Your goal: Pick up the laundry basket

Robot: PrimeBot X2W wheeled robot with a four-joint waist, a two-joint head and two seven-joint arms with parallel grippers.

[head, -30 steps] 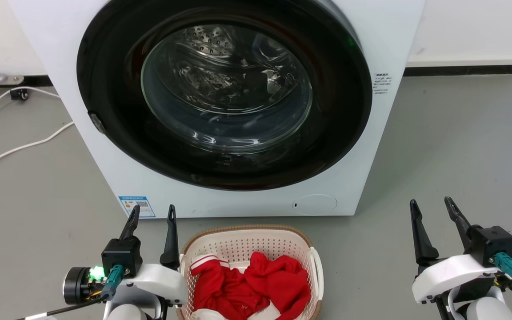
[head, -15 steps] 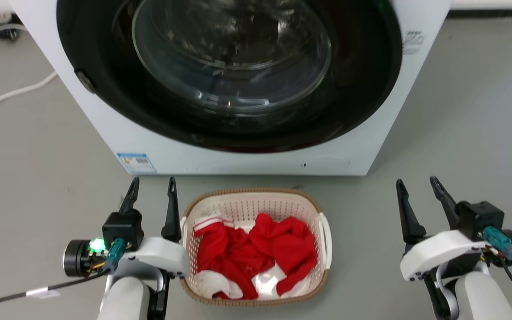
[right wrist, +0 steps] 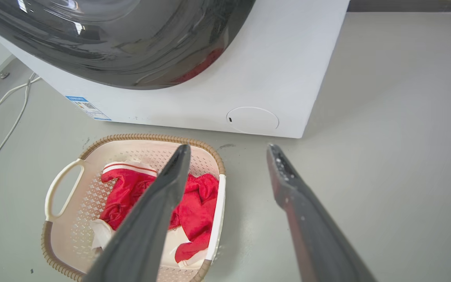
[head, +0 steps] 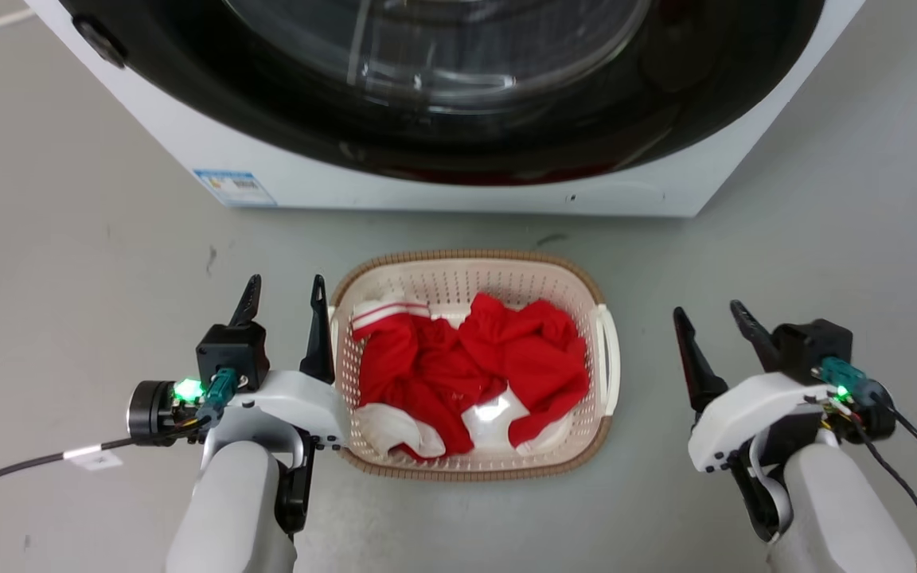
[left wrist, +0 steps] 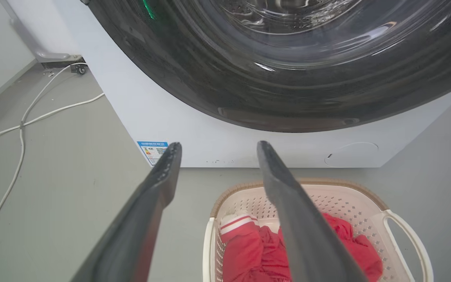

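The laundry basket [head: 470, 273] stands on the grey floor just in front of the washing machine, cream-white and perforated, with a brown woven-look rim and white side handles. Red and white clothes [head: 466, 366] lie inside it. My left gripper [head: 283, 293] is open, its inner finger close beside the basket's left handle. Further out from the right handle, my right gripper [head: 709, 317] is open and apart from the basket. The left wrist view has the basket [left wrist: 366, 196] below the open left gripper [left wrist: 217, 147]. In the right wrist view the basket [right wrist: 104, 145] lies left of the open right gripper [right wrist: 229, 149].
The white washing machine [head: 442, 187] with its dark round door fills the space right behind the basket. White cables [left wrist: 22, 125] trail over the floor to its left. Grey floor [head: 825, 223] spreads on both sides of the basket.
The head camera has tilted down, so the basket and both grippers sit higher in the picture and the whole basket shows. Both grippers stay open beside it.
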